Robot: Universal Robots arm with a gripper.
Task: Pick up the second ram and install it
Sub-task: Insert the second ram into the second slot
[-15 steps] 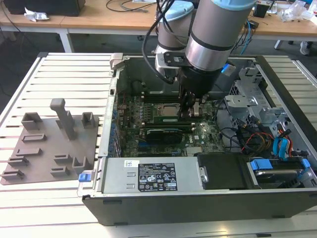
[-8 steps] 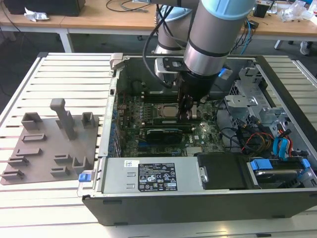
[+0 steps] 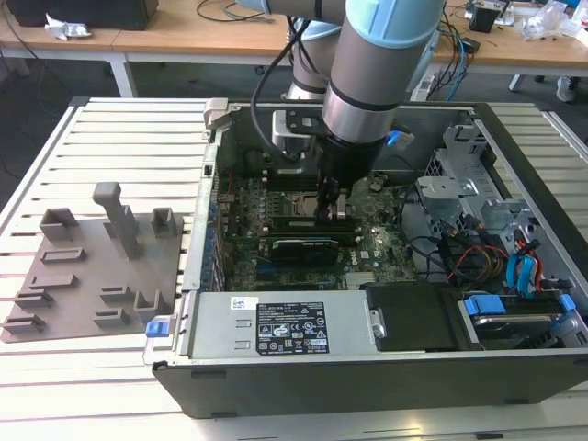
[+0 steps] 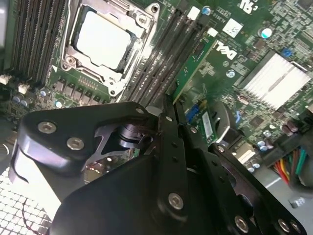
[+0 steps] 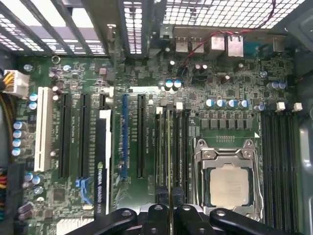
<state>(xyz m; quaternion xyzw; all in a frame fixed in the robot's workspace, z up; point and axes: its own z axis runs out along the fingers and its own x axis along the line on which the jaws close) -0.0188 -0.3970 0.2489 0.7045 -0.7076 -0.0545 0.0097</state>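
Note:
My gripper (image 3: 326, 213) reaches down into the open computer case (image 3: 207, 230), just beside the processor socket (image 3: 296, 204). In the first wrist view the second ram (image 5: 169, 156) shows edge-on as a thin dark strip. It lines up with a memory slot next to the socket (image 5: 230, 183), and the gripper (image 5: 169, 209) is shut on its near end. The second wrist view shows the ram's green face (image 4: 195, 61) running out from between the black fingers (image 4: 161, 147), over the slots beside the socket (image 4: 105, 39). Whether it is fully seated I cannot tell.
A broad black card (image 3: 299, 246) sits in a slot close to the gripper. The power supply (image 3: 276, 326) lies along the case's near side. A drive cage (image 3: 469, 193) and cables (image 3: 478, 257) are at the exterior view's right. A grey plate with upright blocks (image 3: 92, 266) lies outside, left.

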